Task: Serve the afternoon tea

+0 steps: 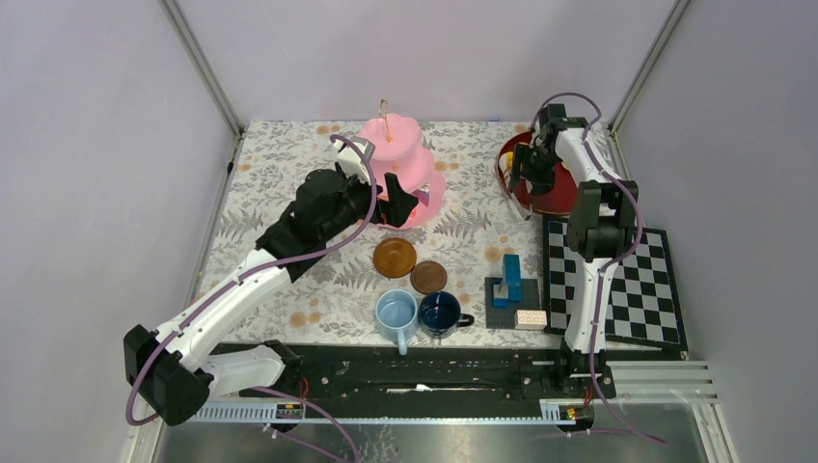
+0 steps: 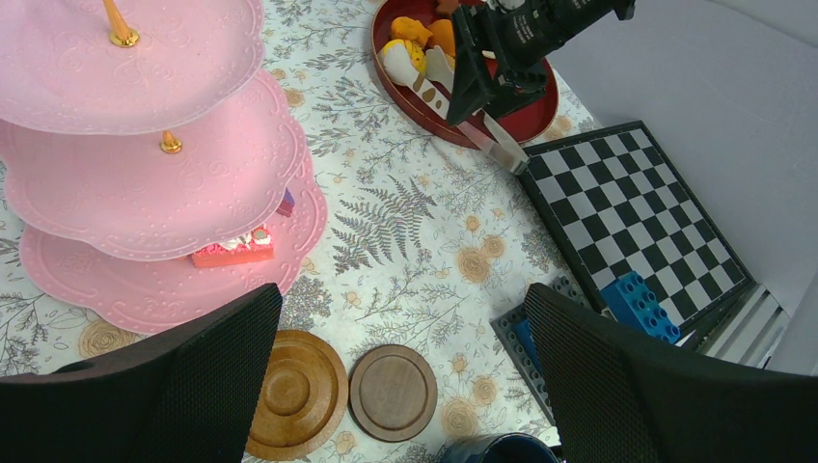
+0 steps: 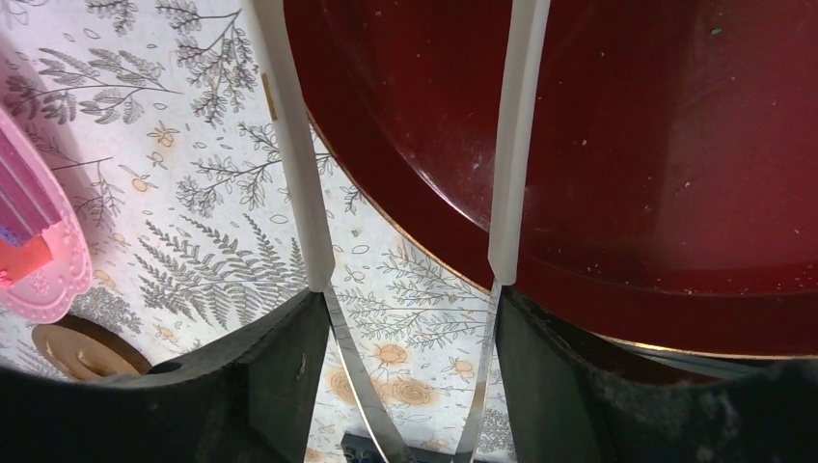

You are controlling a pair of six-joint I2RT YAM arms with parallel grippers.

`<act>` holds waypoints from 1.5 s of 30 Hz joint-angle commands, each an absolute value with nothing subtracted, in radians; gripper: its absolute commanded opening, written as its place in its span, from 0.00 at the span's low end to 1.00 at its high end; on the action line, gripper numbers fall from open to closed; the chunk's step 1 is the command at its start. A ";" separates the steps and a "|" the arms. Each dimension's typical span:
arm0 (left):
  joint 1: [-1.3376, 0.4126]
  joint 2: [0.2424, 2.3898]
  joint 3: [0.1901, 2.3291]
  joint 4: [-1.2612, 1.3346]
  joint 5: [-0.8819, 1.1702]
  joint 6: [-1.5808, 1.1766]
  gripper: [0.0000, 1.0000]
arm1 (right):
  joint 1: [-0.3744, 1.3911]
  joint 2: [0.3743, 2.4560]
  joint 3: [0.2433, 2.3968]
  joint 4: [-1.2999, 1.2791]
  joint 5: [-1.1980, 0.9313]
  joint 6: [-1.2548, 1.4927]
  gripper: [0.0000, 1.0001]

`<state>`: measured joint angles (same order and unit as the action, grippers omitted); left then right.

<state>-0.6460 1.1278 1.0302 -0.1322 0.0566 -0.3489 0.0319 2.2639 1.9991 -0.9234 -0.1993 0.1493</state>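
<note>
The pink three-tier stand stands at the back centre; in the left wrist view a red-and-white toy pastry lies on its bottom tier. My left gripper is open and empty beside the stand, above two brown saucers. A light-blue mug and a dark-blue mug stand near the front. My right gripper holds white-tipped metal tongs, spread open over the rim of a red tray that holds several pastries.
A blue building-block stack on a grey plate stands right of the mugs. A black-and-white chequered board lies at the right front. Grey walls and metal posts close in the floral tablecloth.
</note>
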 commanded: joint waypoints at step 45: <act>-0.551 0.903 1.020 -0.112 -0.370 -0.312 0.99 | 0.371 1.892 1.847 -0.724 -0.141 0.094 0.41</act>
<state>-0.5591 0.9424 1.0306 -0.1654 -0.2955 -0.3058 0.3328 1.8702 1.7657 -0.7082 -0.1780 0.1013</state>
